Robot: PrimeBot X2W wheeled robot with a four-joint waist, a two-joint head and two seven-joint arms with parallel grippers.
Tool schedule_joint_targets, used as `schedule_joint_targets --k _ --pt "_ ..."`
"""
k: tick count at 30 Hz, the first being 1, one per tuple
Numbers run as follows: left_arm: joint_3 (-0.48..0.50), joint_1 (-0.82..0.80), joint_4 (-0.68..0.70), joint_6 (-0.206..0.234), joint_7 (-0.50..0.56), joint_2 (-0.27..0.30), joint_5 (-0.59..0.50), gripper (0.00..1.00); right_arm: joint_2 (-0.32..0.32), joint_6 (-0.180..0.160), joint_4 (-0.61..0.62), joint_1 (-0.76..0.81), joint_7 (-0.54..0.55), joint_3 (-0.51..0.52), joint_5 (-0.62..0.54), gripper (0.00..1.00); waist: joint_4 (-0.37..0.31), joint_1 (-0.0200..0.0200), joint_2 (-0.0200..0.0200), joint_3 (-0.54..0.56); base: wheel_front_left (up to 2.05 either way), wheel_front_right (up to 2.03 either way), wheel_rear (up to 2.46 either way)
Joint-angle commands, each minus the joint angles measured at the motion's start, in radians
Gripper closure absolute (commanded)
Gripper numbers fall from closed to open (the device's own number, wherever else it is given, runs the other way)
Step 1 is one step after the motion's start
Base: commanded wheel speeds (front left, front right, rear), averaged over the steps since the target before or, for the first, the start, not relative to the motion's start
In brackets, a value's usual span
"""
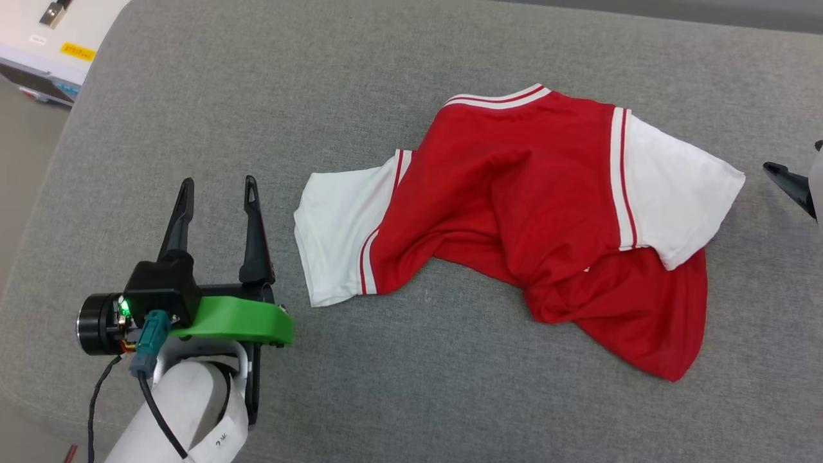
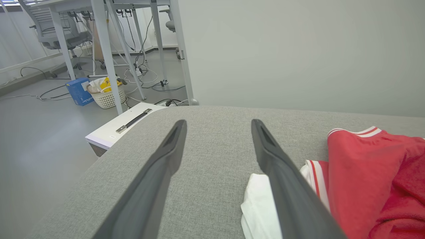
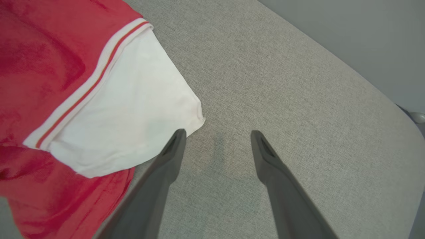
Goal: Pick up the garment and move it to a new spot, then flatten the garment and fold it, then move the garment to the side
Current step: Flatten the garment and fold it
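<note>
The garment (image 1: pixel 527 212), a red shirt with white short sleeves and red-and-white striped trim, lies rumpled on the grey cushioned surface (image 1: pixel 411 386). Its body is bunched and twisted and no print shows. My left gripper (image 1: pixel 218 190) stands open just left of the shirt's left white sleeve (image 1: pixel 334 231), holding nothing. In the left wrist view the gripper (image 2: pixel 217 127) has that sleeve (image 2: pixel 259 205) beside its right finger. My right gripper (image 3: pixel 215 136) is open over bare cushion, just beside the right white sleeve (image 3: pixel 126 113). One of its fingertips (image 1: pixel 781 175) pokes in at the head view's right edge.
A white box with a metal handle (image 2: pixel 126 124) sits off the cushion's far left corner. Beyond it lie grey floor, desk legs, cables, a white basket (image 2: pixel 106 96) and a blue box (image 2: pixel 78 91). A grey wall (image 2: pixel 298 49) stands behind the cushion.
</note>
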State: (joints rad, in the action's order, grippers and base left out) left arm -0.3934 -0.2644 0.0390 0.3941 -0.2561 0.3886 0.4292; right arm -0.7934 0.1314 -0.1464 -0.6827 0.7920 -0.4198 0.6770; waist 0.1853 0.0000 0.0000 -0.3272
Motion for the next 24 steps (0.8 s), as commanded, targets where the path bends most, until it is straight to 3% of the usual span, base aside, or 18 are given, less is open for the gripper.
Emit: schedule_joint_targets --k 1,9,16,17,18,24 --pt "0.028 0.018 -0.010 -0.024 -0.006 -0.031 -0.033 0.00 0.000 -0.001 -0.019 -0.035 0.016 -0.020 0.013 0.00 0.035 0.0000 0.0000 -0.050 0.00 0.00 0.00" --pt "0.147 0.018 -0.057 -0.154 -0.006 -0.165 -0.150 0.00 0.020 -0.001 -0.148 -0.090 0.020 -0.130 0.026 0.00 0.075 0.0000 0.0000 -0.100 0.00 0.00 0.00" --pt "0.219 0.015 -0.076 -0.234 -0.006 -0.239 -0.224 0.00 0.022 -0.001 -0.236 -0.037 -0.041 -0.213 0.076 0.00 0.084 0.0000 0.0000 -0.105 0.00 0.00 0.00" --pt "0.231 0.018 -0.079 -0.244 -0.006 -0.246 -0.234 0.00 0.022 -0.001 -0.240 -0.034 -0.061 -0.221 0.084 0.30 0.079 0.0000 0.0000 -0.101 0.00 0.00 0.00" --pt "0.239 0.021 -0.081 -0.251 -0.006 -0.251 -0.242 0.00 0.020 -0.001 -0.241 -0.033 -0.077 -0.227 0.092 1.00 0.075 0.0000 0.0000 -0.096 0.00 0.00 0.00" --pt "0.287 0.045 -0.096 -0.291 -0.006 -0.273 -0.284 0.00 -0.015 -0.001 -0.195 -0.065 -0.229 -0.212 0.115 1.00 0.038 0.0000 0.0000 -0.050 0.00 0.00 0.00"
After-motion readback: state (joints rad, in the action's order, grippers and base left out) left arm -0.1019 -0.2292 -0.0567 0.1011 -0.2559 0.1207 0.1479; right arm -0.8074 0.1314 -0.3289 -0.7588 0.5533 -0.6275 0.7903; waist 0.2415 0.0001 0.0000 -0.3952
